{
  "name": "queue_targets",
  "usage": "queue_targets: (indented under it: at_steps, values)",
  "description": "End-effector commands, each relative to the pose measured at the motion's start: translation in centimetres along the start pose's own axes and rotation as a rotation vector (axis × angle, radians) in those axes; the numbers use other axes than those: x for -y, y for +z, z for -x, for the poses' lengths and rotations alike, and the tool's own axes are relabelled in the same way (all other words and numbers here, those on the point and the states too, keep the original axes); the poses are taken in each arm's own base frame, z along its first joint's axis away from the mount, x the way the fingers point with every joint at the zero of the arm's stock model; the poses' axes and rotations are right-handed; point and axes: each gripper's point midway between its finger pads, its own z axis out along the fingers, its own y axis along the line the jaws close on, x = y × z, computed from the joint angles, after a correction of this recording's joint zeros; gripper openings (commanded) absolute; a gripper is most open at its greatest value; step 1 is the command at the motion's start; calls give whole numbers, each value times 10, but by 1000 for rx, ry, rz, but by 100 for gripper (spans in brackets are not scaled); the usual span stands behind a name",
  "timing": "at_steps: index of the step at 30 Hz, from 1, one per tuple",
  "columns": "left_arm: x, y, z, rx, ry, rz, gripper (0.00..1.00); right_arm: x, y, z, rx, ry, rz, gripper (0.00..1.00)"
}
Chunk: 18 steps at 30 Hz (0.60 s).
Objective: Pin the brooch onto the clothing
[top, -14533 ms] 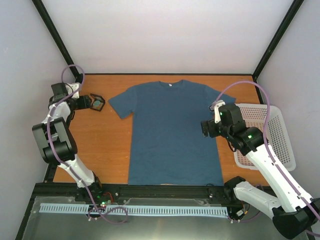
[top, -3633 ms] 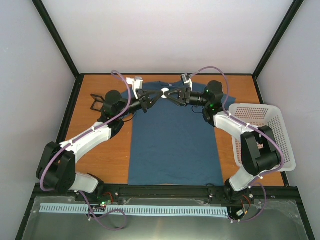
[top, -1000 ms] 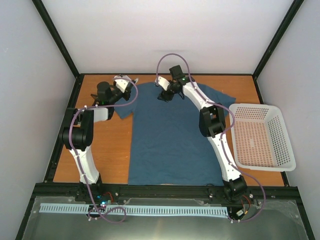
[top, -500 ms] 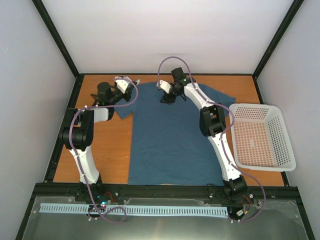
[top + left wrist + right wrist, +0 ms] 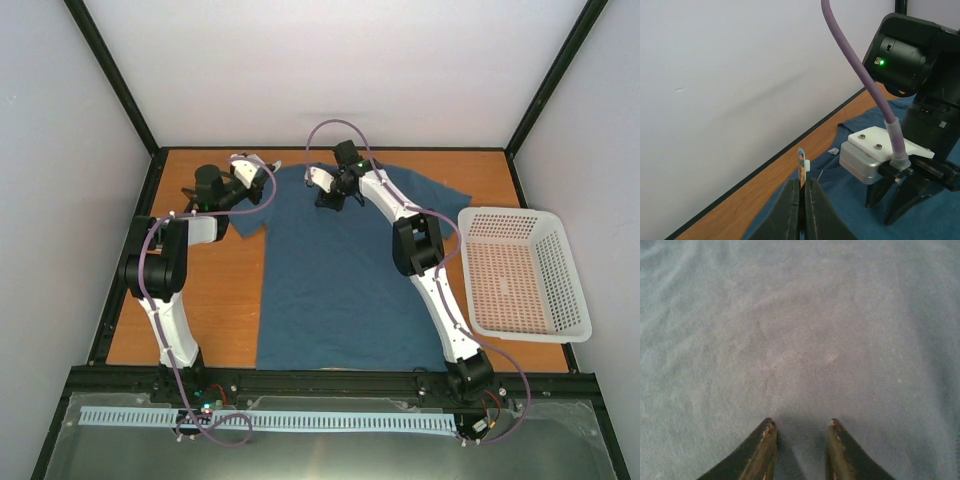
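Observation:
The clothing (image 5: 345, 270), a dark teal T-shirt, lies flat on the table with its neck at the far side. My left gripper (image 5: 262, 170) hovers over the shirt's left shoulder. It is shut on the brooch (image 5: 801, 167), a thin disc seen edge-on with a small white clasp, sticking up from the fingertips (image 5: 790, 195). My right gripper (image 5: 330, 197) points down just below the collar. In the right wrist view its tips (image 5: 767, 432) rest on the clothing (image 5: 805, 330), with a narrow strip of fabric between the parted jaws.
A white mesh basket (image 5: 515, 270) stands at the right edge of the table. A small black holder (image 5: 187, 191) sits at the far left behind the left arm. In the left wrist view the right arm's wrist block (image 5: 880, 152) is close by.
The right gripper's jaws have drawn much closer together on the fabric and the wrist has dropped and moved well left. The left gripper has risen and closed on the brooch.

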Motion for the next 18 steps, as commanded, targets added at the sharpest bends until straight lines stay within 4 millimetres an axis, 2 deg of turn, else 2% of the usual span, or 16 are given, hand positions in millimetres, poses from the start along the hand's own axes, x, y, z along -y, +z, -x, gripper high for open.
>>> queue_targets:
  at_steps: [1, 5, 6, 8, 13, 15, 17, 18]
  values:
    - [5, 4, 11, 37, 29, -43, 1, -1, 12, -15, -37, 13, 3, 22]
    - [5, 9, 3, 25, 1, -56, 1, 11, 3, -11, 1, 33, -18, 4]
    - [5, 10, 1, 23, -4, -57, 1, 13, 1, -9, 13, 33, -21, 3]
    - [5, 11, -3, 17, -12, -53, 1, 16, -6, -1, 33, 22, -26, 3]
    - [9, 13, -7, 11, -24, -54, 1, 12, -40, 34, 110, -17, -31, 3]
    - [10, 12, -8, 9, -27, -48, 1, 7, -52, 37, 99, -23, -32, 3]
    - [10, 11, -7, 11, -28, -39, 1, 0, -50, 29, 63, -4, -22, 3]
    - [10, 10, -7, 12, -28, -34, 1, 1, -47, 25, 45, 9, -31, 13]
